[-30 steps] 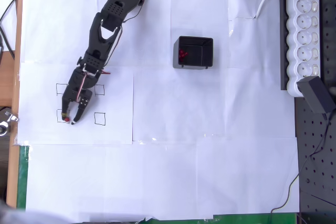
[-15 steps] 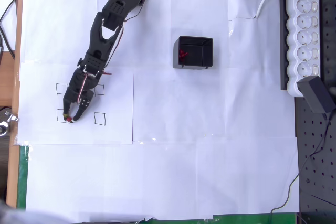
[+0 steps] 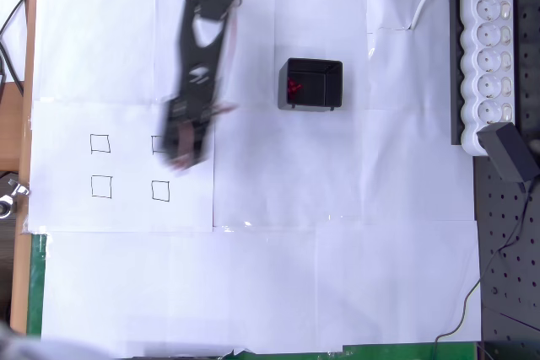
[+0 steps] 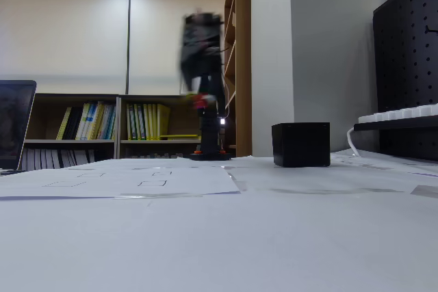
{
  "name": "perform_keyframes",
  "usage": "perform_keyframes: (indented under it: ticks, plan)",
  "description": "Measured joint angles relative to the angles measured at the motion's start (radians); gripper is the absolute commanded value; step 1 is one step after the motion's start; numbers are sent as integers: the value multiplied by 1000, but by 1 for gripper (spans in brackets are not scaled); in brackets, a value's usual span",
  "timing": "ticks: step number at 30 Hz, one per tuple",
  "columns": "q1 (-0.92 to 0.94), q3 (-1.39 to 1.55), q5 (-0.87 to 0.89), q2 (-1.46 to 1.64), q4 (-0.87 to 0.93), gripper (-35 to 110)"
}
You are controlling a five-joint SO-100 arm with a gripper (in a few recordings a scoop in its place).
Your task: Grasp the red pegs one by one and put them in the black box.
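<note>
My black arm is caught in motion blur in the overhead view. Its gripper (image 3: 180,156) hangs over the upper right drawn square, well left of the black box (image 3: 310,84). Red pegs (image 3: 294,87) lie inside the box at its left wall. In the fixed view the arm stands raised and blurred, and a small red spot shows at the gripper (image 4: 200,103) tip, which looks like a red peg held there. The black box (image 4: 300,144) sits to the right of the arm's base. All the drawn squares (image 3: 101,185) are bare.
A white power strip (image 3: 488,44) and a black adapter (image 3: 510,151) lie along the right edge. White paper sheets cover the table (image 3: 337,276). In the fixed view a laptop (image 4: 14,124) stands at the far left and a black pegboard (image 4: 407,52) at the right.
The gripper closed at the lower left square, then lifted and swung right and up. That square's peg is gone from it.
</note>
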Motion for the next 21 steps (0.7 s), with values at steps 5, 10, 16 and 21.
perform_keyframes:
  ticks: [5,10,16,21]
  plan:
    - [-279,-72,-58,-109,25,0]
    - [-457,-202,-109,-110,-23,0]
    - [-497,-390,-130,-55,-133,0]
    - [-506,-469,-130,32,-215,4]
